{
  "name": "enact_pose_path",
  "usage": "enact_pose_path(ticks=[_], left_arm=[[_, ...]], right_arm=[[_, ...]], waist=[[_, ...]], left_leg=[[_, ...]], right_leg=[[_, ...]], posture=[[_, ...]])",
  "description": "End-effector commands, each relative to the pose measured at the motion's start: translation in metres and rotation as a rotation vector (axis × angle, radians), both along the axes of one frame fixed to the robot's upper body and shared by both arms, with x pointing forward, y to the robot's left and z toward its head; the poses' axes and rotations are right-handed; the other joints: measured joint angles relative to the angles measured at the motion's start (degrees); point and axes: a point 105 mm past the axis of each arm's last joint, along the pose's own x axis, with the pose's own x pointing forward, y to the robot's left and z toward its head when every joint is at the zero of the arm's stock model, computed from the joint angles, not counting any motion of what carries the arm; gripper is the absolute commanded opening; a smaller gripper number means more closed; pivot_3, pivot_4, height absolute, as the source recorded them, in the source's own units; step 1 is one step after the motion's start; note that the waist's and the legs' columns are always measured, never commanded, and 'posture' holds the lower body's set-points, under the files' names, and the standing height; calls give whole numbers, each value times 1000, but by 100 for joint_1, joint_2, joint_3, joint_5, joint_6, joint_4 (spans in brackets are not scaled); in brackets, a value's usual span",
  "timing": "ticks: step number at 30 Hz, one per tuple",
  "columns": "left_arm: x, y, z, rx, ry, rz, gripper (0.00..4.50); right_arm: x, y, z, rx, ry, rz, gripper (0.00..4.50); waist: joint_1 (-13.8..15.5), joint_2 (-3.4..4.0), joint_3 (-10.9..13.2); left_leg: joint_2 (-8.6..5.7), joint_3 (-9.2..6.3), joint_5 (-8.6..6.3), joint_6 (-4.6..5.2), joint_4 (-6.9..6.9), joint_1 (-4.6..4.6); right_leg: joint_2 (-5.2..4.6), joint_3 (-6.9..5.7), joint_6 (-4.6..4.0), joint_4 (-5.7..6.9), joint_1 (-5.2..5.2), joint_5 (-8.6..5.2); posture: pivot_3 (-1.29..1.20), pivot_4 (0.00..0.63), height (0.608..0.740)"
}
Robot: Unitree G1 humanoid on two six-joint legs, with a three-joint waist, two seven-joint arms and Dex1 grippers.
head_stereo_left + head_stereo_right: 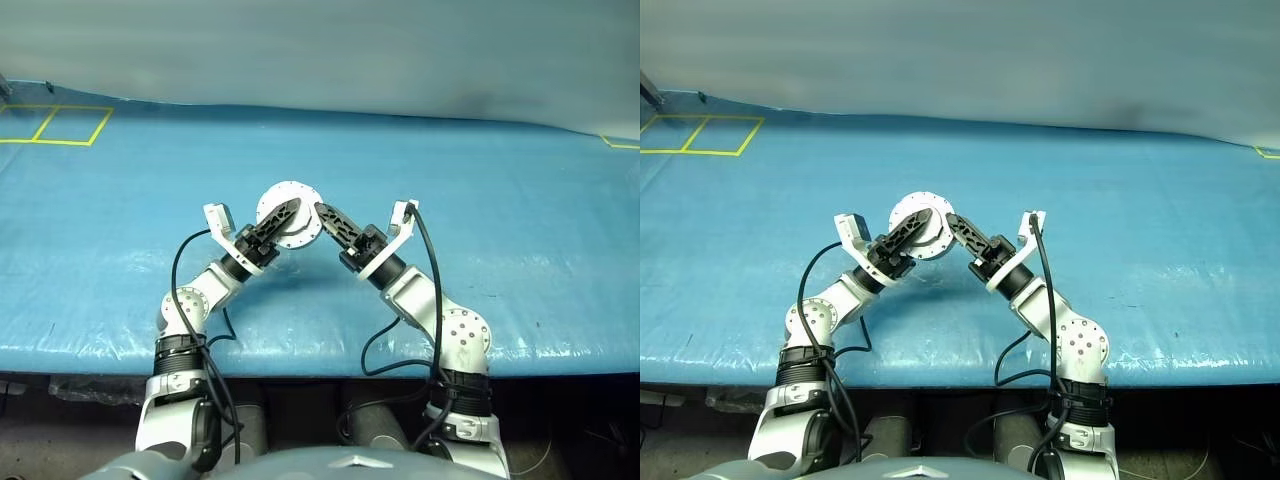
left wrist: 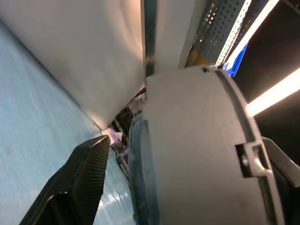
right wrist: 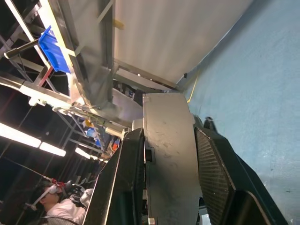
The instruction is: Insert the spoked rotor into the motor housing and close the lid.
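We count 1 motor housing (image 1: 290,213), held up between 2 grippers, the left gripper (image 1: 284,216) and the right gripper (image 1: 327,216). Under them lies 1 blue table (image 1: 520,260), with 2 yellow-taped squares (image 1: 55,124) at its far left. We also see 1 person (image 3: 56,201) in the right wrist view.

No text, label, brand, number or sign could be read anywhere in these views. The only markings were yellow lines (image 1: 55,124) forming box outlines on the blue table cover (image 1: 500,250), and they carried no letters or figures.
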Motion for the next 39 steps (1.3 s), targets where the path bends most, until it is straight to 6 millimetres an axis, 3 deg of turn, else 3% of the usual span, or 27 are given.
enact_pose_path(ticks=[1,12,20,29,39], left_arm=[[-3,2,3,-26,-25,-15,2556],[-5,2,-3,-23,27,-23,2540],[-1,13,-9,5,42,67,2540],[14,51,-5,17,53,316,2540],[48,113,-13,177,153,735,2540]], right_arm=[[-7,4,30,77,-110,22,1279],[-5,5,26,69,-108,24,1279],[6,0,11,-121,-116,-86,3874],[11,-5,-3,-230,-129,-136,3874],[3,-2,-16,-354,-178,-102,3874]], waist=[[-18,0,0],[-16,0,0],[-21,0,0],[-16,0,0],[46,-3,1]], left_leg=[[0,0,0,0,0,0],[1,-2,0,0,2,0],[1,-3,0,0,1,1],[1,-2,0,0,1,0],[0,-2,0,0,4,-2]], right_leg=[[0,0,0,0,0,0],[1,0,2,0,0,-1],[2,0,3,0,0,-2],[2,0,1,0,-1,-1],[2,0,1,-2,0,0]], posture=[[0,150,740],[0,150,740],[0,150,740],[0,150,740],[0,150,740]])
